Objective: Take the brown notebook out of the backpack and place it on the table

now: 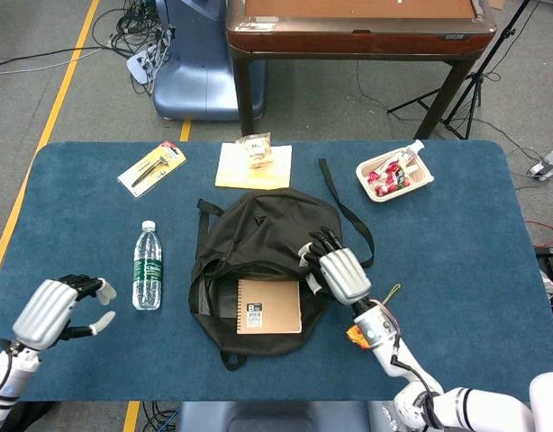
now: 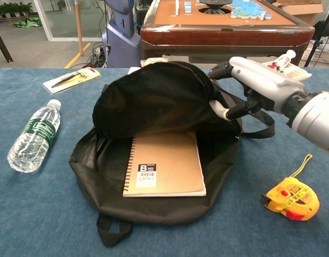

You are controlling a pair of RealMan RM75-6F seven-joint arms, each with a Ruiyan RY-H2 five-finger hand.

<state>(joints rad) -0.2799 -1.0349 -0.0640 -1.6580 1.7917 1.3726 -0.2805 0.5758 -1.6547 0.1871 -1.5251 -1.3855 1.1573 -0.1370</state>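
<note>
The black backpack point(image 1: 258, 243) point(image 2: 148, 101) lies in the middle of the table with its front flap lifted. My right hand point(image 1: 342, 273) point(image 2: 255, 85) grips that flap and holds it up and back. Inside lies the brown spiral notebook point(image 1: 268, 306) point(image 2: 163, 164), flat and mostly exposed, with a white label near its lower left corner. My left hand point(image 1: 56, 306) hovers at the table's near left, fingers apart, holding nothing, well left of the backpack.
A water bottle point(image 1: 147, 266) point(image 2: 34, 136) lies left of the backpack. A yellow tape measure point(image 2: 291, 200) sits at the near right. At the far side are a yellow pad with a snack point(image 1: 254, 163), a carded tool pack point(image 1: 151, 168) and a food tray point(image 1: 394, 175).
</note>
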